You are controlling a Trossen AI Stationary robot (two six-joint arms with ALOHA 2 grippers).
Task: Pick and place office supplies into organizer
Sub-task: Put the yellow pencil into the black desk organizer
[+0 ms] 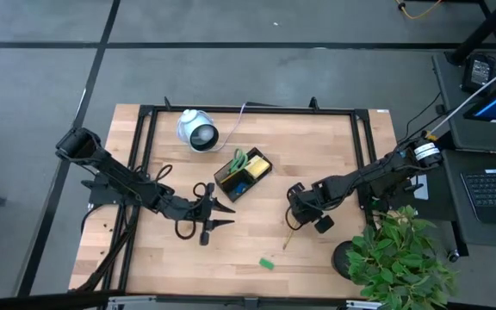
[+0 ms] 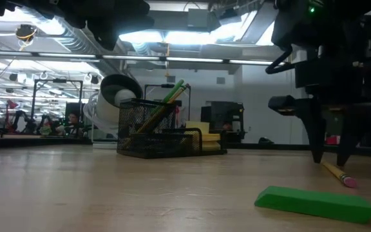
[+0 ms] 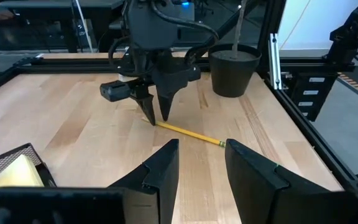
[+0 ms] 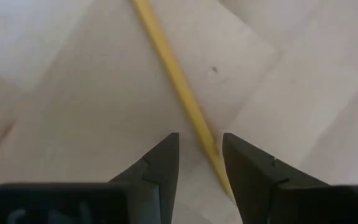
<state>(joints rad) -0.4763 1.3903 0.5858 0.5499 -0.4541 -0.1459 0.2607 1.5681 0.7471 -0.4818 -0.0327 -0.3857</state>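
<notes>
Starting at your left, the left gripper (image 1: 222, 214) is hovering well above the table (image 1: 334, 146), just in front of the organizer (image 1: 243, 175), with its two fingers (image 3: 160, 174) parted and nothing between them. The organizer is sitting near the middle of the table, toward the back, and you are already seeing green-handled scissors (image 1: 238, 160) and a yellow sticky-note pad (image 1: 258, 163) inside it; in the low view a green item stands tilted in the mesh tray. The white round device (image 1: 197, 131) is lying just behind the organizer's left end. Moving right, a small green block (image 1: 267, 263) is lying near the front edge, well apart from the tray. Farther right, the right gripper (image 1: 296, 221) is pointing straight down over one end of the yellow pencil (image 3: 188, 133), its jaws spread and straddling the shaft, not yet squeezing it. A potted plant (image 1: 394, 254) is standing at your right front corner.
</notes>
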